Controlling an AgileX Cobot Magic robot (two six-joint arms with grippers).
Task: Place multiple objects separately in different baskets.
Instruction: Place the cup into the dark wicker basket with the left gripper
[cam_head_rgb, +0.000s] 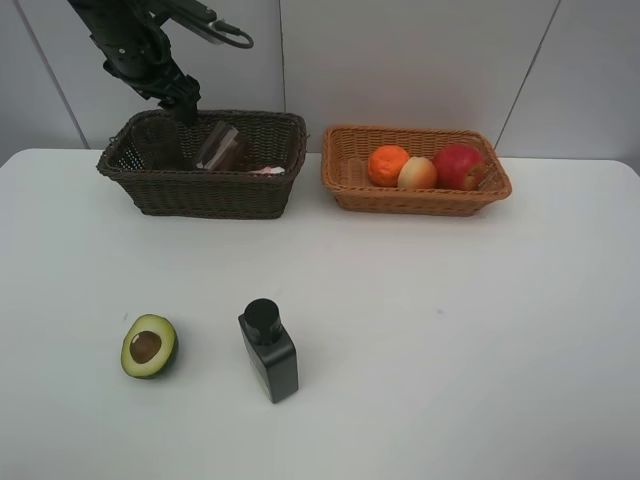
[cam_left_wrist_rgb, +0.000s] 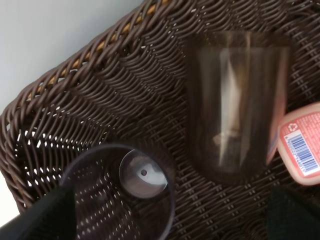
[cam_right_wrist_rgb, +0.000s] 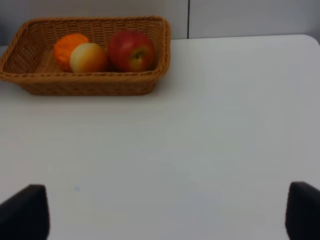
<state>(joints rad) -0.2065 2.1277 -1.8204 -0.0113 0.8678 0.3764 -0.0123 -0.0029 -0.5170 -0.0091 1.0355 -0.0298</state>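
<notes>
My left gripper (cam_head_rgb: 186, 104) hangs over the left end of the dark brown basket (cam_head_rgb: 200, 190), open; its dark fingers (cam_left_wrist_rgb: 47, 217) stand wide apart. Right under it a translucent cup (cam_left_wrist_rgb: 120, 200) stands upright in the basket, free of the fingers. A second cup (cam_left_wrist_rgb: 235, 105) lies on its side beside the pink bottle (cam_left_wrist_rgb: 300, 150). The light basket (cam_head_rgb: 345, 180) holds the tangerine (cam_head_rgb: 388, 165), peach (cam_head_rgb: 417, 173) and apple (cam_head_rgb: 458, 165). On the table lie the halved avocado (cam_head_rgb: 149, 346) and black bottle (cam_head_rgb: 268, 350). My right gripper (cam_right_wrist_rgb: 162, 215) is open over bare table.
The white table (cam_head_rgb: 450, 320) runs wide at the front and right. A grey panelled wall (cam_head_rgb: 400, 60) stands close behind both baskets. The right wrist view shows the light basket (cam_right_wrist_rgb: 100, 82) well ahead of the right gripper.
</notes>
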